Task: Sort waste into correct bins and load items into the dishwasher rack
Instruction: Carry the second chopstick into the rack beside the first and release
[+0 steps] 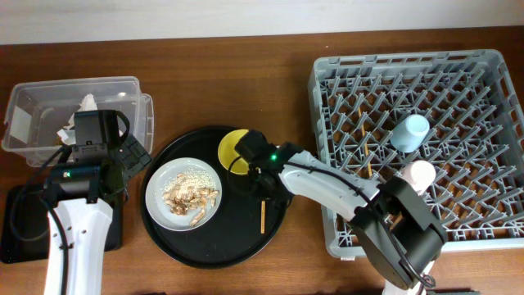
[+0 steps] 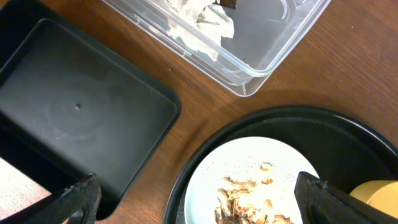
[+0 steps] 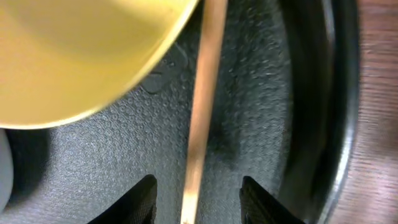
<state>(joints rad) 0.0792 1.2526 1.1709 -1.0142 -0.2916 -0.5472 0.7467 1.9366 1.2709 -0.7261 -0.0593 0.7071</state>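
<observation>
My right gripper (image 1: 260, 187) (image 3: 199, 186) is open, low over a wooden chopstick (image 1: 263, 215) (image 3: 202, 112), one finger on each side of it. The chopstick lies on the round black tray next to the yellow bowl (image 1: 231, 147) (image 3: 81, 50). The grey-white plate (image 1: 164, 184) (image 2: 249, 162) holds beige-brown food scraps (image 1: 190, 195) (image 2: 245, 199). My left gripper (image 1: 131, 156) (image 2: 199, 199) is open and empty above the plate's left edge. White napkins (image 1: 86, 105) (image 2: 199, 25) lie in the clear tub (image 1: 49, 98) (image 2: 273, 43). The shallow black tray (image 1: 20, 221) (image 2: 74, 112) is empty.
The grey dishwasher rack (image 1: 327, 90) at the right holds the light-blue cup (image 1: 409, 131), the pink cup (image 1: 420, 174) and a thin wooden stick (image 1: 359, 115). The round black tray (image 1: 213, 246) (image 2: 348, 130) (image 3: 311, 124) has a raised rim close to my right gripper.
</observation>
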